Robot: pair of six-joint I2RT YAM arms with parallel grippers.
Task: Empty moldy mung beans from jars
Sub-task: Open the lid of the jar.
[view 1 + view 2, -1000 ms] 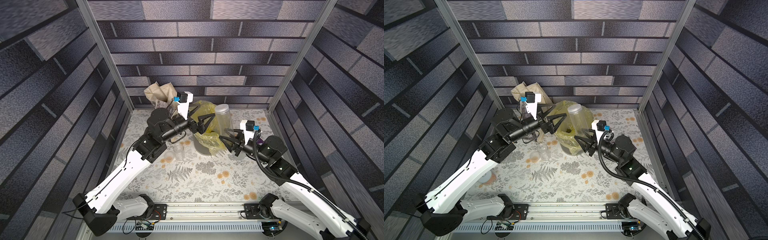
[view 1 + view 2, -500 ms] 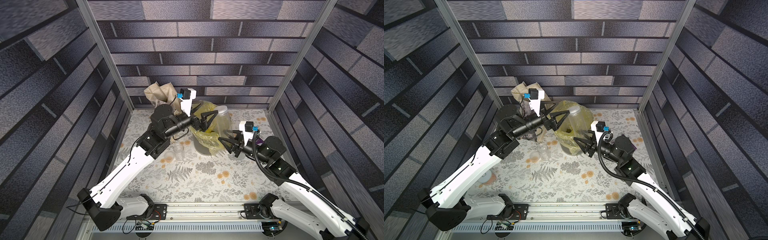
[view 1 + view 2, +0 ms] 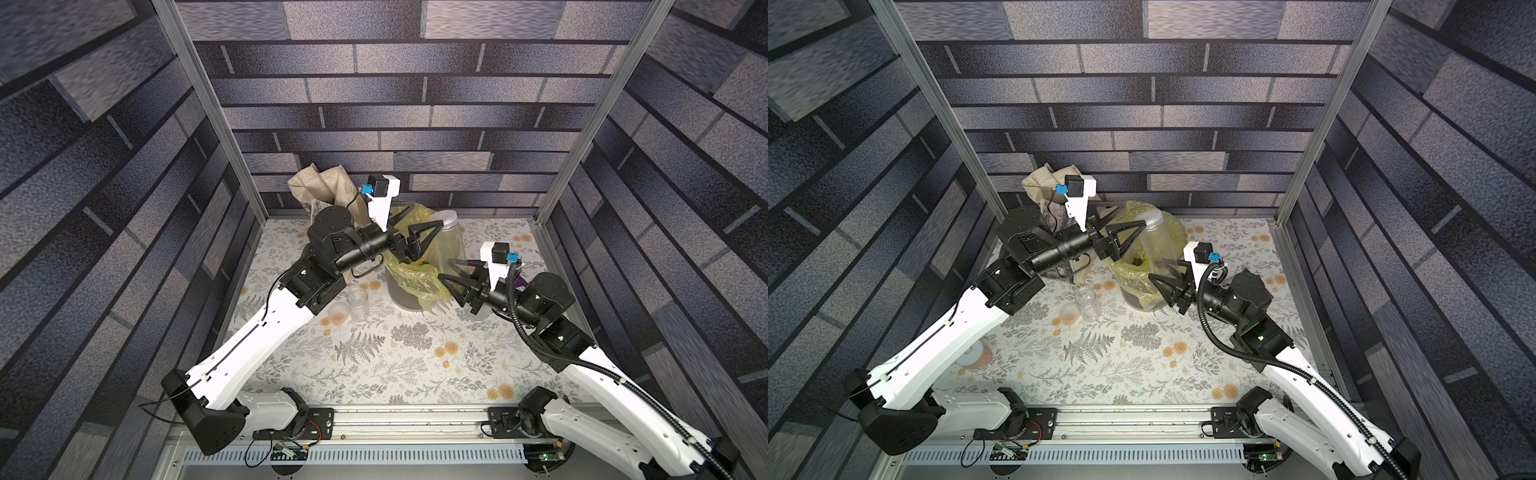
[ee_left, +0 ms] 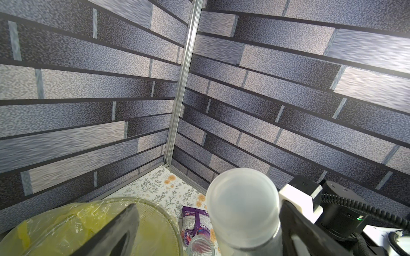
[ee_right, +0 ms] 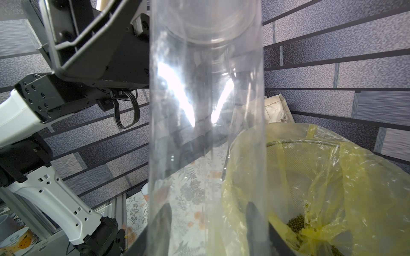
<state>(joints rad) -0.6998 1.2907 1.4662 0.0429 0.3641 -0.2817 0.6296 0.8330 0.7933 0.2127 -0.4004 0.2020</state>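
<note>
Left wrist view is showing the whitish lid (image 4: 243,206) of the jar (image 3: 453,249) sitting between the left gripper's (image 3: 424,217) jaws. It is lying close to one of them and well off the other, and whether it is touching cannot be told. Those jaws are standing fully apart and gripping nothing. They are reaching in roughly level from the left at lid height, above the grey bucket (image 3: 399,297) with its yellow bag (image 3: 415,279), near the middle of the table's (image 3: 395,365) far edge.

The jar, a slim clear cylinder, is standing upright just at the bucket's right side, with its long axis vertical and its lid uppermost. With the lid on, the coming move is probably turning on that lid. The left arm is the nearer one to it and would likely need to centre on it before closing.

Mung beans (image 5: 297,221) are lying at the bottom of the bag. Whether any are sitting in the held jar is not showing.

The right gripper (image 3: 453,274) is clamping the jar low on its body, jaws closed against its sides, beside the bucket.
</note>
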